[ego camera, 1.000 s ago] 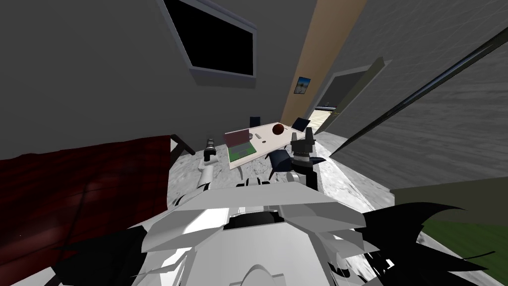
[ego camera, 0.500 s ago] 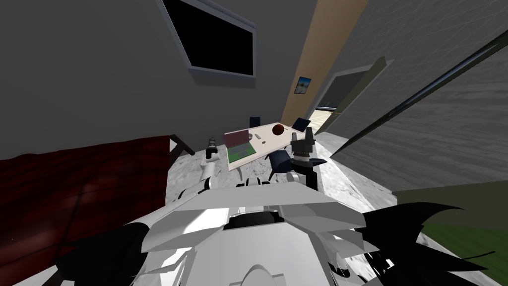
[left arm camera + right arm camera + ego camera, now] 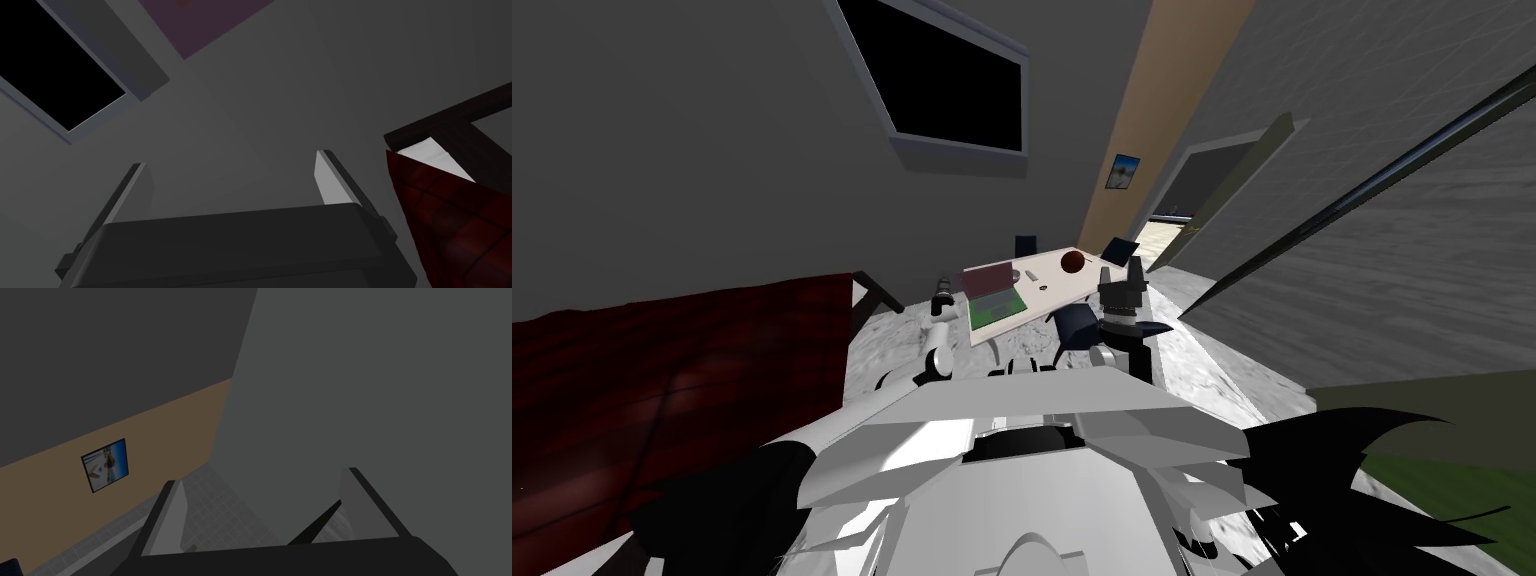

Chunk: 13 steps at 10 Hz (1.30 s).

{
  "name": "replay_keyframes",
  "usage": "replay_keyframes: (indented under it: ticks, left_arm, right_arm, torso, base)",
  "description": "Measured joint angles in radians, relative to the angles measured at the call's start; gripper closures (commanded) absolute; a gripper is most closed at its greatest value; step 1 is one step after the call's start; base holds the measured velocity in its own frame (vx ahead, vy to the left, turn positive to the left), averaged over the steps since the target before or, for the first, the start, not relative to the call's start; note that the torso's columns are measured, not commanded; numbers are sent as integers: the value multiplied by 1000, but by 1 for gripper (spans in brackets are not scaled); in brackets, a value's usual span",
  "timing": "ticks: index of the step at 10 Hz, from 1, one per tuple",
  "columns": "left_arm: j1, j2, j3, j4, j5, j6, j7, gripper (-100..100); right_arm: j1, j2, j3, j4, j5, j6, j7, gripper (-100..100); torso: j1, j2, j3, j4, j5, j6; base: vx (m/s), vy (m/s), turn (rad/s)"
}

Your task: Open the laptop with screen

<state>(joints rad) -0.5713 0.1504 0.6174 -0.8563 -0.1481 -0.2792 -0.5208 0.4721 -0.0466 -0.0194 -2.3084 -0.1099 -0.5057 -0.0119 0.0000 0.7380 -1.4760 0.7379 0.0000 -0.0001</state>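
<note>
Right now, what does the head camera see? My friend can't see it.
A laptop, lid up, sits on a white table with a dark red ball. My left claw is beside the laptop; my right claw stands by the table's other end.

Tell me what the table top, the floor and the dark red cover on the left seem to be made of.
The table top is plain matte white with no grain, so its material cannot be told. The floor is mottled grey-white with faint tile lines: probably stone or marble tiles. The dark red cover looks like quilted fabric, from its crossing stitch lines.
</note>
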Motion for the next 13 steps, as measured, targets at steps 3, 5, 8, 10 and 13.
replay_keyframes:
  ticks: [3,5,8,10,13]
  left_arm:
    - [-50,3,28,75,-6,5,-22,-100]
    - [-79,3,43,115,-10,17,-35,-100]
    - [-146,15,78,223,-16,16,-62,-100]
    - [-150,41,57,251,-4,7,-50,-100]
    - [-134,107,-21,282,38,-9,15,-100]
  right_arm:
    - [0,0,0,0,0,0,0,0]
    - [0,0,0,0,0,0,0,0]
    - [0,0,0,0,0,0,0,0]
    - [0,0,0,0,0,0,0,0]
    - [0,0,0,0,0,0,0,0]
  torso:
    - [0,0,0,0,0,0]
    - [0,0,0,0,0,0]
    - [0,0,0,0,0,0]
    - [-1,0,0,0,0,0]
    - [2,2,1,1,0,0]
  base:
    - [28,-18,7]
    - [24,-18,4]
    - [24,-19,5]
    - [41,-57,25]
    - [-10,-8,28]
